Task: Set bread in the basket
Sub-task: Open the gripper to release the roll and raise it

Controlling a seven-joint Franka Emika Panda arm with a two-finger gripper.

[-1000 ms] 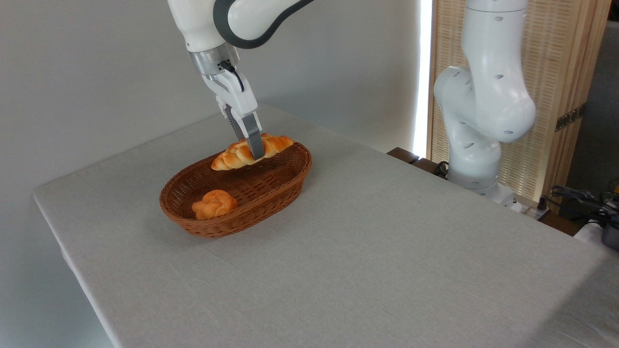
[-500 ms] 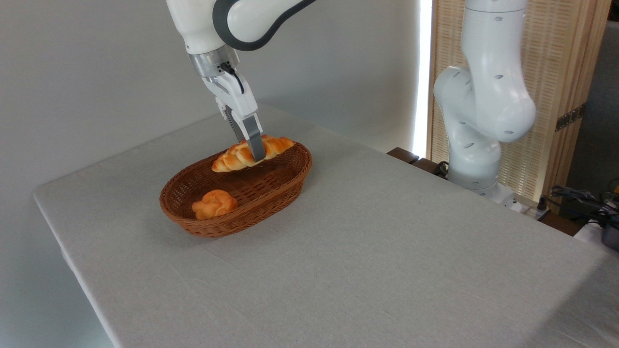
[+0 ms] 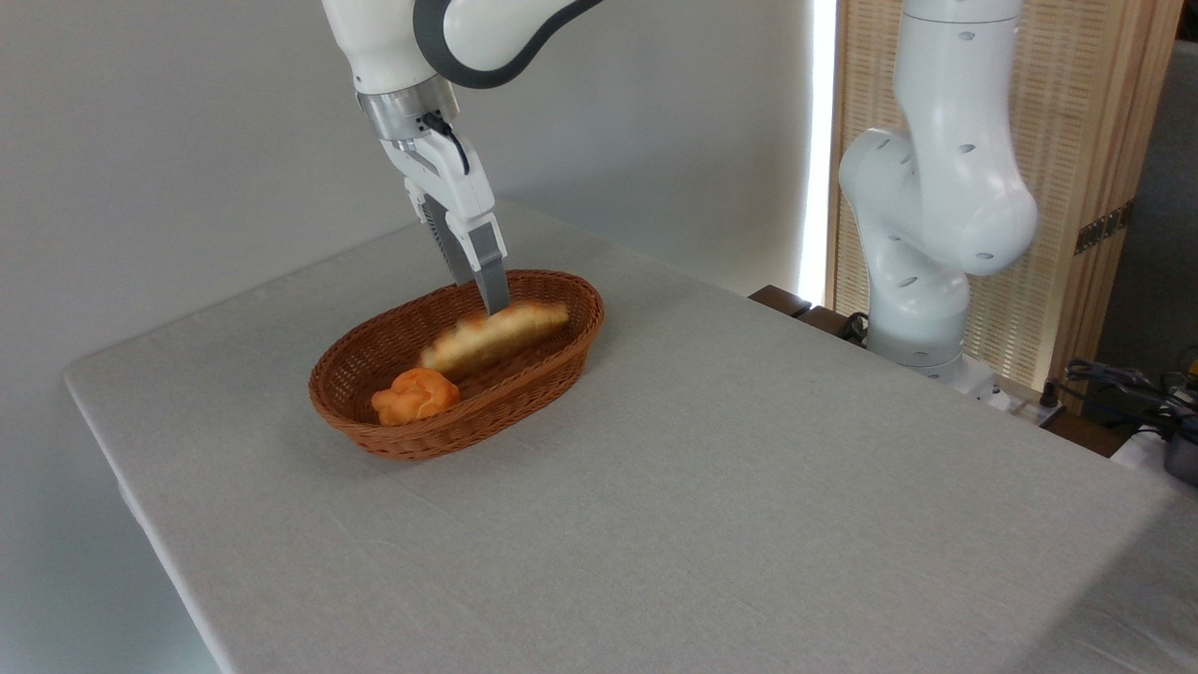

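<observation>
- Now at the release step: bread (image 3: 493, 337) blurred, apparently dropping inside the basket (image 3: 393, 440), just below the fingertips.
- Gripper (image 3: 490, 298) above the loaf, holding nothing; jaws open, but the gap is foreshortened, so its exact width cannot be told.
- Long axis roughly along the basket's length, right end raised toward the far rim, left end low beside the small bun (image 3: 415, 394).
- Next move, by judgement: straight lift clear of the rim, without clipping the wicker.
</observation>
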